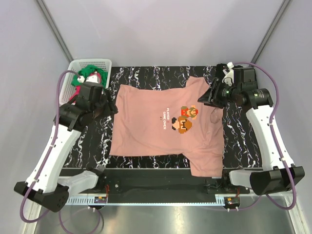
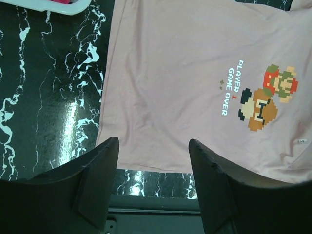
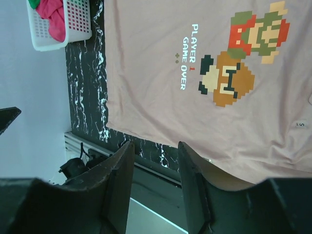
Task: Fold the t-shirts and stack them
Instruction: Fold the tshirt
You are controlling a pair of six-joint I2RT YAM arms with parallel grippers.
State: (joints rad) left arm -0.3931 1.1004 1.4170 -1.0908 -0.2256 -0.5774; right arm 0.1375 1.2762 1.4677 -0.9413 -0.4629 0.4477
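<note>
A salmon-pink t-shirt point(image 1: 151, 126) lies spread flat, chest up, on the black marble table. Its pixel-art figure point(image 1: 185, 119) and white text face up, the hem lies to the left and the sleeves to the right. My left gripper point(image 1: 111, 106) hovers open near the middle of the shirt's left hem. In the left wrist view the left gripper point(image 2: 153, 144) has nothing between its fingers, and the shirt point(image 2: 185, 73) lies below it. My right gripper point(image 1: 204, 97) hangs open above the far sleeve and collar side. The right gripper point(image 3: 155, 145) is empty too, above the shirt point(image 3: 156, 87).
A white basket point(image 1: 100, 62) at the table's far left corner holds green and magenta-red t-shirts point(image 1: 87, 73); the basket point(image 3: 78, 29) also shows in the right wrist view. The near sleeve point(image 1: 204, 165) drapes over the table's front edge. Pale walls enclose the table.
</note>
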